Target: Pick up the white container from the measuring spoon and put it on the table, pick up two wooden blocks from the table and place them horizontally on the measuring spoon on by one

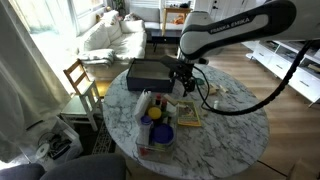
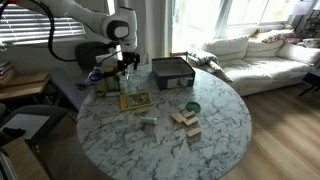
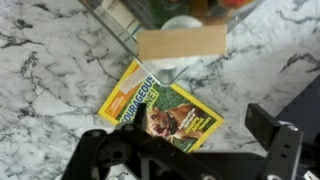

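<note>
Filling both exterior views, the round white marble desk (image 2: 225, 125) carries a black rectangular box (image 2: 172, 72). The black gripper (image 3: 185, 140) hangs over a yellow-framed magazine (image 3: 160, 110), its fingers spread wide with nothing between them. One pale tan wooden block (image 3: 182, 45) lies flat just beyond the magazine, on top of a clear plastic tray (image 3: 120, 20). More wooden blocks (image 2: 185, 120) lie together, well apart from the gripper.

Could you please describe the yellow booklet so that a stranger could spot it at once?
Start at the round marble table, then the black box on it. Near the box lies the booklet, flat on the marble. It alone has a bright yellow border around a green cover picture.
</note>
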Robot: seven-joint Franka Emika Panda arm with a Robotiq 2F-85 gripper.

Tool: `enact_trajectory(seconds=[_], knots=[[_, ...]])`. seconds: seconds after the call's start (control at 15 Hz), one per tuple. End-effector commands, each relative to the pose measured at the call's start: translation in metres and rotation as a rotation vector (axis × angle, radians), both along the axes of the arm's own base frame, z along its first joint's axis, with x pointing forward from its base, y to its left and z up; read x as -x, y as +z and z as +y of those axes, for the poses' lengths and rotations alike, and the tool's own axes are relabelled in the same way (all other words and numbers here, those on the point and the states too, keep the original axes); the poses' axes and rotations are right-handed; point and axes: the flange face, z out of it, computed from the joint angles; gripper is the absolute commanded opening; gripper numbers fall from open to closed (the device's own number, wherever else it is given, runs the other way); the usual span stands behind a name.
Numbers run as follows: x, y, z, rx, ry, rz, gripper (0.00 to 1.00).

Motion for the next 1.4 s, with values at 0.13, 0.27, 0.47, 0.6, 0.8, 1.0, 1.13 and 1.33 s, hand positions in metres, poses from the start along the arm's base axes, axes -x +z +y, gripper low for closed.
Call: enact_trajectory(seconds=[0.13, 0.27, 0.47, 0.6, 0.8, 1.0, 1.13, 1.33], knots=[[0.038, -0.046, -0.069, 0.015, -0.222, 0.037, 1.0], [0.051, -0.069, -0.085, 0.024, -0.271, 0.035, 1.0], [0.07, -0.101, -0.104, 0.034, -0.346, 0.022, 1.0], [0.08, -0.118, -0.115, 0.031, -0.388, 0.007, 1.0], [0.089, -0.134, -0.127, 0.031, -0.409, -0.012, 1.0], [0.092, -0.143, -0.131, 0.025, -0.412, -0.017, 1.0], [0.09, -0.147, -0.132, 0.023, -0.404, -0.011, 1.0], [0.088, -0.151, -0.135, 0.025, -0.399, -0.001, 1.0]])
